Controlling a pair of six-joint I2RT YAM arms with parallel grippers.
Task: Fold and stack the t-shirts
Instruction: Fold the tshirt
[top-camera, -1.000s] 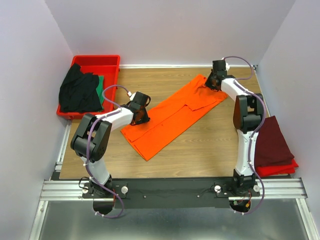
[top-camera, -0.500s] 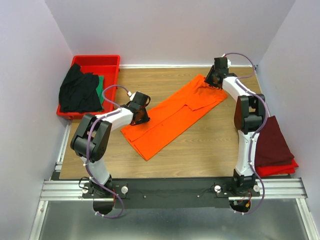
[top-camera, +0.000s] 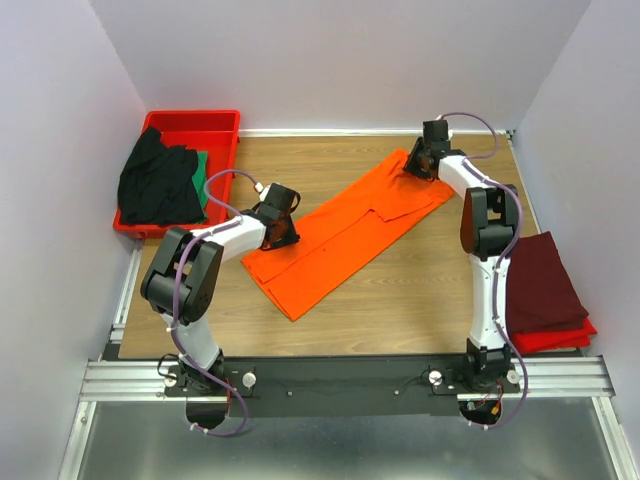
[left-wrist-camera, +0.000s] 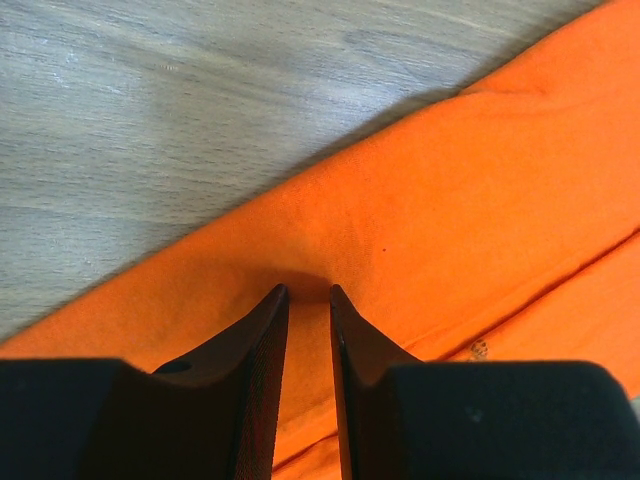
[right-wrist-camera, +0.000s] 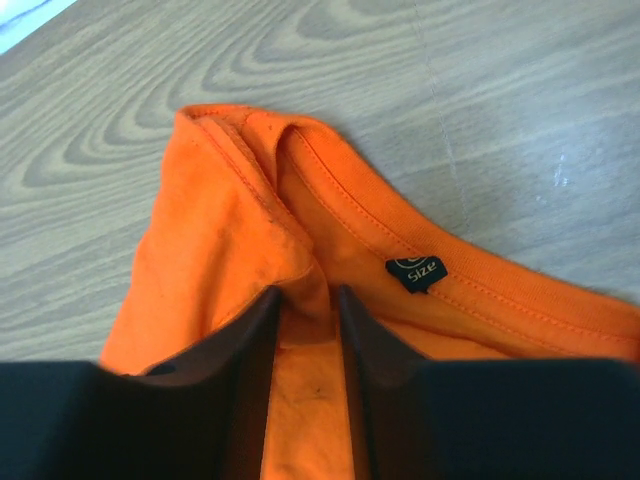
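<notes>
Left gripper (left-wrist-camera: 308, 292) tips down on the left-hand edge of the orange t-shirt (top-camera: 345, 225), jaws a narrow gap apart with a small pucker of cloth at the tips; cannot tell whether the cloth is pinched. Right gripper (right-wrist-camera: 308, 292) at the far collar end, jaws parted and not clamping, a ridge of cloth standing between them just beside the size label (right-wrist-camera: 415, 271). Orange shirt lies flat and diagonal mid-table (top-camera: 420, 290); black t-shirt (top-camera: 155, 180) and green t-shirt (top-camera: 202, 168) in the red tray (top-camera: 215, 122) far left, maroon t-shirt (top-camera: 545, 280) at the right edge.
</notes>
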